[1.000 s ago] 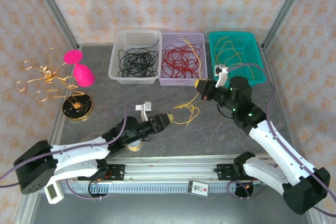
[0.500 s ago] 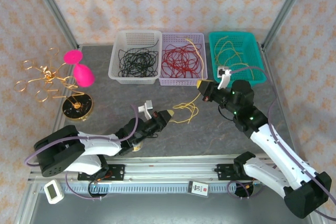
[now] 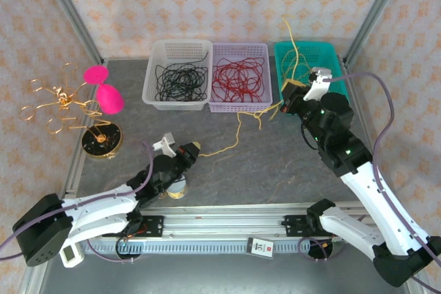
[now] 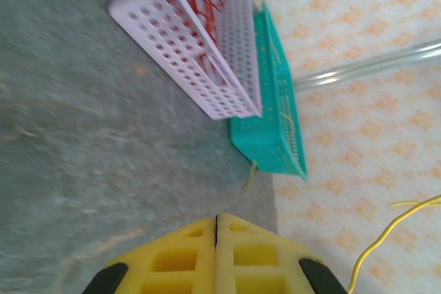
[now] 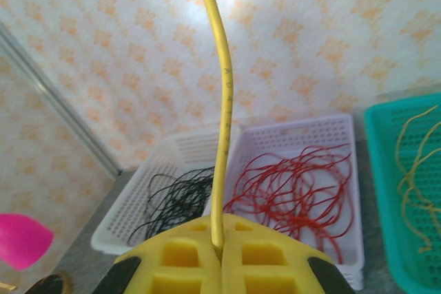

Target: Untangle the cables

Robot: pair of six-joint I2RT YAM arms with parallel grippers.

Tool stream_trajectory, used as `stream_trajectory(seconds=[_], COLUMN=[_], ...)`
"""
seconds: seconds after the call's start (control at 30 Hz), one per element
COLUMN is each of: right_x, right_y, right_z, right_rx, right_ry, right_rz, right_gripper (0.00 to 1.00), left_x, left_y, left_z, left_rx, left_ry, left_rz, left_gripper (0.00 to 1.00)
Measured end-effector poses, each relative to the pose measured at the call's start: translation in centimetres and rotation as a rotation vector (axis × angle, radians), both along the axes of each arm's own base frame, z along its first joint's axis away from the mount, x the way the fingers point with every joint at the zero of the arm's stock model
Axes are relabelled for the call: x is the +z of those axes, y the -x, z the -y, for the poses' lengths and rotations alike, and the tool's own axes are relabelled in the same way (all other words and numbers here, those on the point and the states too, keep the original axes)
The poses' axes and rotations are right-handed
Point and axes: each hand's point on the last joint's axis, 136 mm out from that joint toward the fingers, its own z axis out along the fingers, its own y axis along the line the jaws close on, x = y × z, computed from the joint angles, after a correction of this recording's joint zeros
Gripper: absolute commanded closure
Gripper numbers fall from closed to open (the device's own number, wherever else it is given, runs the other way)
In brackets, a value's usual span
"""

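Desk: Where does the yellow cable lie?

Photographer: Centre frame in the overhead view, strung across the grey table. It runs from the left gripper, low and left of centre, up past the front of the lilac basket to the right gripper. From there a thin line of it stands up toward the top edge, in front of the teal basket.

Desk: The right gripper's jaws?

Photographer: Pressed together on that cable. On the right wrist camera the yellow pads meet at bottom centre, and the cable stands straight up out of the seam.

Desk: And the left?

Photographer: Its pads are squeezed flat against each other at the bottom of the left wrist frame. A yellow strand curves past at lower right, beside the gripper. Whether it is caught between the pads, I cannot tell.

Desk: Background?

Photographer: Three baskets in a row, upper centre. The white basket holds black cables, the lilac one holds red cables, and the teal one holds yellow strands.
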Motion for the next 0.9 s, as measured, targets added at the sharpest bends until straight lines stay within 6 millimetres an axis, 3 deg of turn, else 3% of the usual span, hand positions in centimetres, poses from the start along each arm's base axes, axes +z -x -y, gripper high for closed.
stream_trajectory(seconds=[0.27,0.43,0.73,0.9], right_x=[1.8,1.7,1.3,4.6], right_y=[-0.8,-1.7,-1.9,-0.9], right_z=[2.2,5.6,10.5,15.2], right_rx=[-0.127,-0.289,-0.456,-0.653], right_ry=[0.101,0.19,0.267,0.257], right_rz=[0.01,-0.025,-0.067,-0.005], right_gripper=[1.0,1.0,1.0,1.0], left_x=[-0.2,-0.4,2.8,-0.2], left_y=[-0.9,-1.6,-3.1,-3.0], left_z=[-4.2,-6.7,-8.3,-12.8], left_rx=[0.089,0.141,0.135,0.239], left_ry=[-0.133,-0.176,-0.202,-0.32], left_rz=[-0.001,-0.021,0.035,-0.083], left_gripper=[1.0,1.0,1.0,1.0])
